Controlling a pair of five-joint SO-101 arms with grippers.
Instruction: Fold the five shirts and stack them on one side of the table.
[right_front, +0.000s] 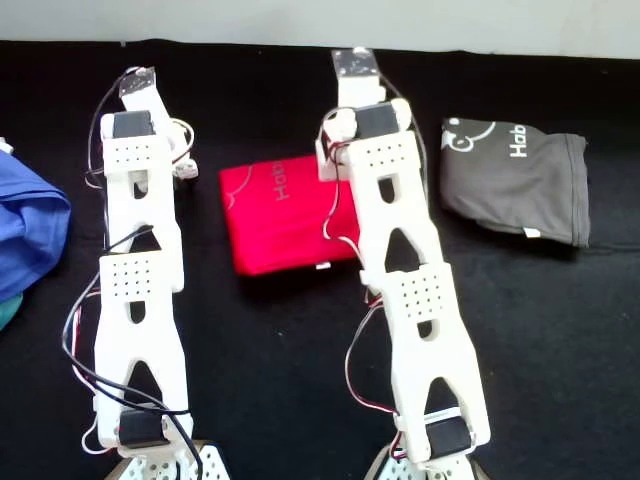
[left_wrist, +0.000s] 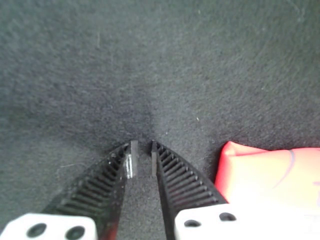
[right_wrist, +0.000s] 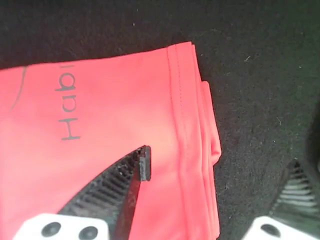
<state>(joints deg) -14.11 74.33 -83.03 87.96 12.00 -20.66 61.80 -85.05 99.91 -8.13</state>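
Right pincer (right_wrist: 220, 175) spread, red shirt (right_front: 275, 215) beneath — crosswise

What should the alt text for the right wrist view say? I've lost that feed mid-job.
The right gripper hangs open over a folded red shirt, one of its fingers above the fabric near grey lettering and the other past the shirt's stitched, layered edge. The shirt lies on a black table.
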